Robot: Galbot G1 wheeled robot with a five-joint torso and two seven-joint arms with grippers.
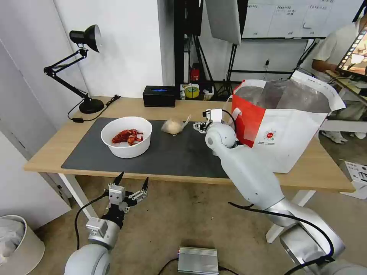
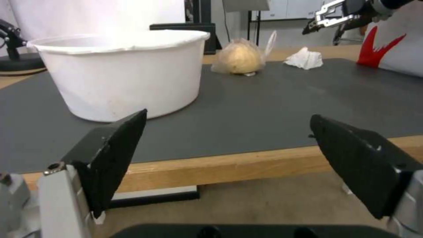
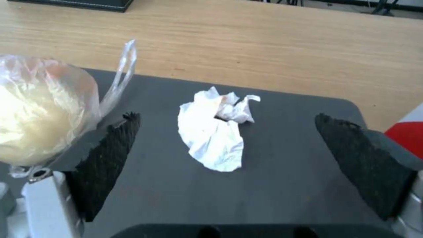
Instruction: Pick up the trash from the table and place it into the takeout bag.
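**Right gripper over tissue**

Right gripper (image 3: 224,145) hangs spread above the tissue (image 3: 213,132), which lies on the mat (image 3: 282,185) between bag (image 3: 39,112) and takeout bag (image 1: 290,122), long axis across the gap. Left gripper (image 1: 132,183), spread, waits in front of the table (image 1: 57,149).

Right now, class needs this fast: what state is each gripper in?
Left gripper: open, holding nothing, in front of the table's front edge.
Right gripper: open, holding nothing, above the crumpled white tissue.

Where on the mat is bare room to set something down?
Bare: the mat in front, between the bowl and the takeout bag. Crowded: its far strip, where the knotted bag, tissue and open right gripper cluster.
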